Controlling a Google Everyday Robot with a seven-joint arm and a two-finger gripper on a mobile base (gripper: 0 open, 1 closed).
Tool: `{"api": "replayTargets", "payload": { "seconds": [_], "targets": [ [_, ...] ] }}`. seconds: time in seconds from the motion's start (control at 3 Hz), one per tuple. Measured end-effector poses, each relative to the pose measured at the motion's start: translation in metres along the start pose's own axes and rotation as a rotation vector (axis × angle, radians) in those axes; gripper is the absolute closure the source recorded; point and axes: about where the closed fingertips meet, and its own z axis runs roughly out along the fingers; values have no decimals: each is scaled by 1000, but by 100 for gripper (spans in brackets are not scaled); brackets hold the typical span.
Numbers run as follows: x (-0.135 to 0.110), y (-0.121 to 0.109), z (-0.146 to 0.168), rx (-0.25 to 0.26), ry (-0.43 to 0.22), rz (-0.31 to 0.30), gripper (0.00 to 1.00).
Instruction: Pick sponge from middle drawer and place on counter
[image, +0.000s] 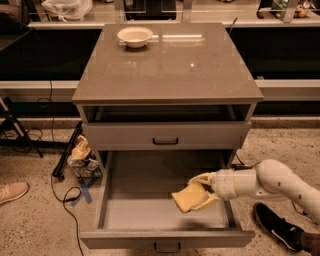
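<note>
The yellow sponge (187, 198) is held in my gripper (199, 194), lifted above the floor of the open middle drawer (125, 212) on its right side. My white arm reaches in from the right. The gripper's pale fingers are closed around the sponge, one above and one below it. The glossy grey-brown counter (170, 65) tops the cabinet above, well higher than the sponge.
A pale round bowl (134, 36) sits at the counter's back left. The upper drawer (165, 136) is closed. Cables and a cluttered basket (82, 157) lie on the floor to the left. A dark shoe (277, 227) is at the right.
</note>
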Motion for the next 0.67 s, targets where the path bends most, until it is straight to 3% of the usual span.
{"api": "replayTargets", "payload": {
  "seconds": [0.33, 0.67],
  "targets": [
    [0, 0, 2, -3, -2, 0, 100],
    [-36, -27, -28, 50, -23, -115, 100]
  ]
}}
